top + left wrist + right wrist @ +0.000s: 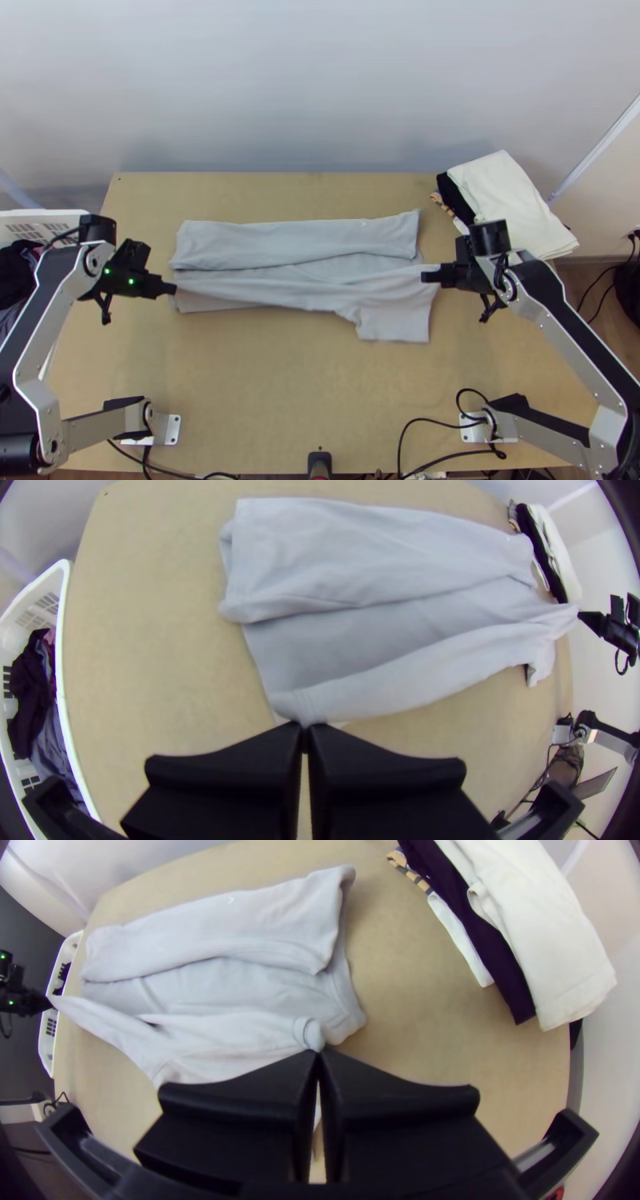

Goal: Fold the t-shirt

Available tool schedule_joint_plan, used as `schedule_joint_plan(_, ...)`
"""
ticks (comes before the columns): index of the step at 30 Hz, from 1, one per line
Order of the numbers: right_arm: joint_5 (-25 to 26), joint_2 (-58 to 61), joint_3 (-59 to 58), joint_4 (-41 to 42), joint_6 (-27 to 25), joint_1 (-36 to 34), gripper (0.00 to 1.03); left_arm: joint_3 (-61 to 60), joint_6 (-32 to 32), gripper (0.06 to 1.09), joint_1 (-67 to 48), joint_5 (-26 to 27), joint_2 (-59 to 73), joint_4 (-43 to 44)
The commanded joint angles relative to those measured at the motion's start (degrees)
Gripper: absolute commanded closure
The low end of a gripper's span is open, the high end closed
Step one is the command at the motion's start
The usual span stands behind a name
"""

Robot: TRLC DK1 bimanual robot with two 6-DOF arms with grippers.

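On the table (pixel 240 384), the grey t-shirt (pixel 296 244) has its far side folded in, and with the left gripper (pixel 170 289) and right gripper (pixel 426 277) pinching its near side, that fold and probably a crosswise one remain.

the t-shirt (pixel 296 240) is pale grey with a small white mark. the tabletop (pixel 264 384) is tan. one stacked garment (pixel 533 920) is cream, another garment (pixel 473 913) deep purple, a patterned cloth (pixel 408 870) orange and black. the basket (pixel 61 680) is white.

No legible text, labels, numbers or signs.
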Motion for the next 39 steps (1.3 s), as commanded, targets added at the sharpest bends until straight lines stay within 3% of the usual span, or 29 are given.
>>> schedule_joint_plan(1, 0.79, 2.72, 2.90, 1.30, 0.10, -0.94, 1.00, 3.52, -1.92, 1.04, 0.52, 0.63, 2.59, 0.37)
schedule_joint_plan(31, 2.46, 44.29, 39.99, 3.76, -2.54, -4.19, 1.00, 35.69, -7.72, 1.04, 0.78, 0.54, 37.75, 5.20)
schedule_joint_plan(39, 4.39, 50.62, 44.04, 3.76, -2.98, -3.93, 1.00, 38.68, -8.52, 1.04, 0.43, 0.63, 44.60, 5.99)
